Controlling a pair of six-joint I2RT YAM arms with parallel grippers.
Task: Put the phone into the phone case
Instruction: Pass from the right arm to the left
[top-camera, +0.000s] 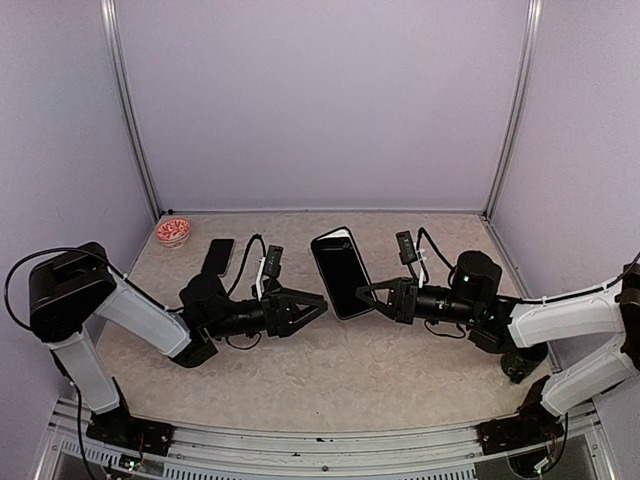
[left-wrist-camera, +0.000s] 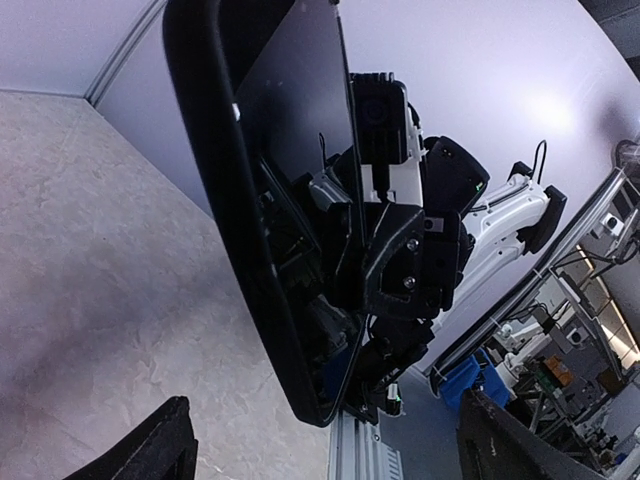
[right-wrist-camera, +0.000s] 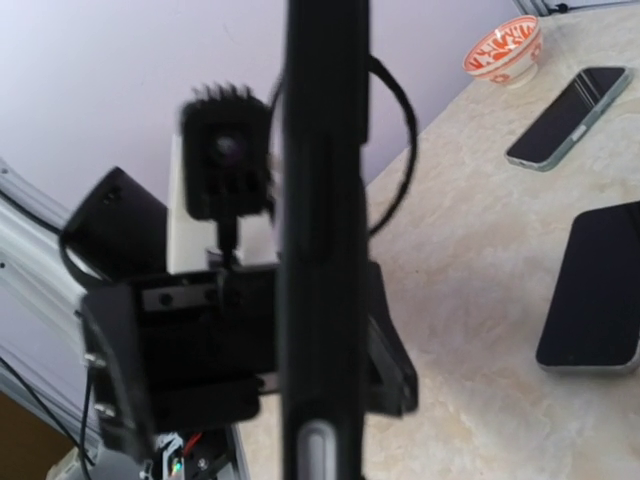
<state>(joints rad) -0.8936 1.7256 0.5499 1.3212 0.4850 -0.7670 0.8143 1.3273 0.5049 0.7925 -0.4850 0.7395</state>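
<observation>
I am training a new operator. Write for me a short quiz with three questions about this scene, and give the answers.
1. True or false: the left gripper is shut on the flat black device.
2. Which one holds the flat black device off the table? A) the left gripper B) the right gripper C) both
3. Fill in: at the far left corner of the table stands a red and white ____, and a phone lies to its right in the top view.

Key:
1. False. Its fingers are spread and hold nothing.
2. B.
3. bowl.
</observation>
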